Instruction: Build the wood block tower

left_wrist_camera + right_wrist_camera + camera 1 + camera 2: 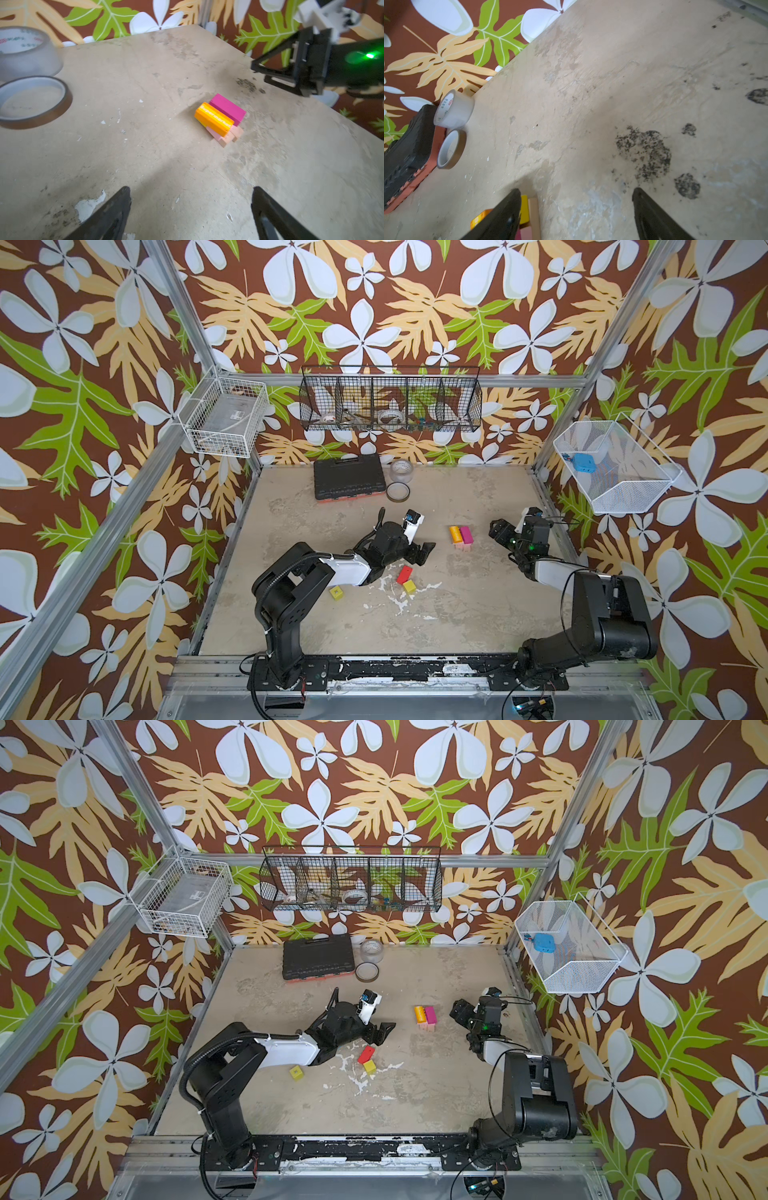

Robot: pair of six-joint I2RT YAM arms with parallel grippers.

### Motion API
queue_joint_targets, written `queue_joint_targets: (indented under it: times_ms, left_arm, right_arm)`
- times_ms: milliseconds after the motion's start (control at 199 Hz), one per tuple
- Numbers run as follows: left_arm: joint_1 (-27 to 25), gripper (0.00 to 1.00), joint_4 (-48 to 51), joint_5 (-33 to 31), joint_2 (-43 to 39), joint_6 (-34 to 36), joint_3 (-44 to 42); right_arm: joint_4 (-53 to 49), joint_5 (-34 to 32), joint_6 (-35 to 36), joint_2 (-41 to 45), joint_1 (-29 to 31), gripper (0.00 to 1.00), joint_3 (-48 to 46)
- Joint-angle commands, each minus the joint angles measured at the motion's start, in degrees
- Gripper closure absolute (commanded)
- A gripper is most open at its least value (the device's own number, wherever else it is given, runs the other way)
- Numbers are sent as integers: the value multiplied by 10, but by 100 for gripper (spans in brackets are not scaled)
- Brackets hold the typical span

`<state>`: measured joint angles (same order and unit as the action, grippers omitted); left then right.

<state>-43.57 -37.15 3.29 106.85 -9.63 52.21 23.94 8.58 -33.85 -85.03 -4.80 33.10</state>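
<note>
The wood block tower (460,538) stands low at mid-table. An orange block (214,119) and a magenta block (227,109) lie side by side on pink base pieces (228,137). Loose wood blocks lie nearer the front: a red one (404,574), a yellow cube (409,586) and a second yellow cube (336,593). My left gripper (426,552) is open and empty, left of the tower and apart from it. My right gripper (497,531) is open and empty on the tower's right side. In the right wrist view the tower's edge (527,205) peeks past one finger.
A black tool case (347,479), a clear tape roll (401,472) and a brown tape ring (398,492) sit at the back of the table. Wire baskets hang on the walls: white at left (224,414), black at the back (390,400), white at right (615,466).
</note>
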Motion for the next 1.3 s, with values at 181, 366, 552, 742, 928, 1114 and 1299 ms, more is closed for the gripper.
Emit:
queue_joint_targets:
  times_ms: [181, 366, 552, 742, 928, 1114, 1299]
  left_arm:
    - [-1, 14, -3, -52, 64, -81, 74]
    - [-2, 15, 56, -67, 109, -91, 133]
    - [-9, 17, 113, -87, 151, -84, 194]
    - [-13, 18, 142, -87, 187, -80, 237]
    - [-15, 18, 155, -84, 202, -79, 258]
    - [-17, 19, 177, -65, 225, -81, 296]
    - [-19, 19, 181, -60, 237, -88, 312]
  right_arm:
    - [1, -45, 14, 7, 42, 16, -1]
    - [-24, -52, 10, -16, 43, 19, 19]
    - [-40, -50, 10, -26, 45, 30, 27]
    - [-49, -68, 10, -11, 65, 30, 18]
    - [-61, -55, 7, -22, 69, 34, 25]
    - [-63, -53, 8, -25, 70, 35, 28]
    - [-72, -45, 12, -40, 69, 41, 40]
